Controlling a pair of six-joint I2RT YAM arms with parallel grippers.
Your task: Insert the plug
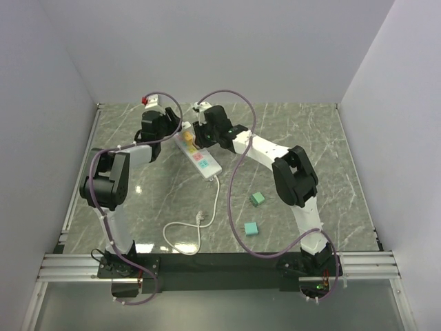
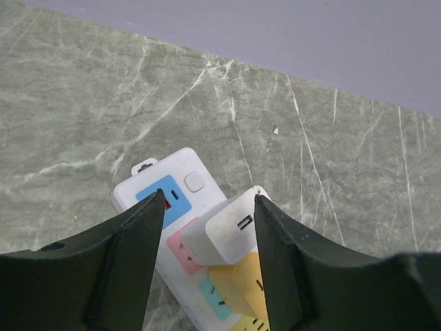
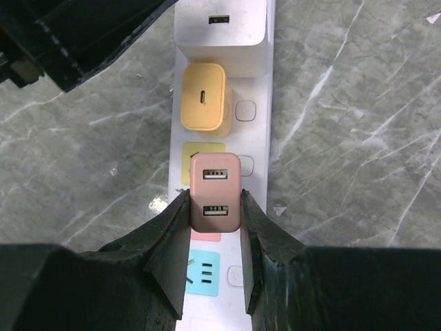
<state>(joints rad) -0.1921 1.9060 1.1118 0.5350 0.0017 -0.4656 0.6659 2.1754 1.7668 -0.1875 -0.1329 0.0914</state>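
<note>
The grey-green marbled table (image 1: 310, 138) carries a white power strip (image 1: 207, 164) lying at an angle, its white cord (image 1: 180, 238) looping on the near side of the strip, and 2 green cubes (image 1: 257, 199) near-right of the strip, the nearer cube (image 1: 251, 228) apart from the other.

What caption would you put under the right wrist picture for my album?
Right gripper holds a pink charger at the power strip, near the plugged-in yellow charger and white charger.
</note>
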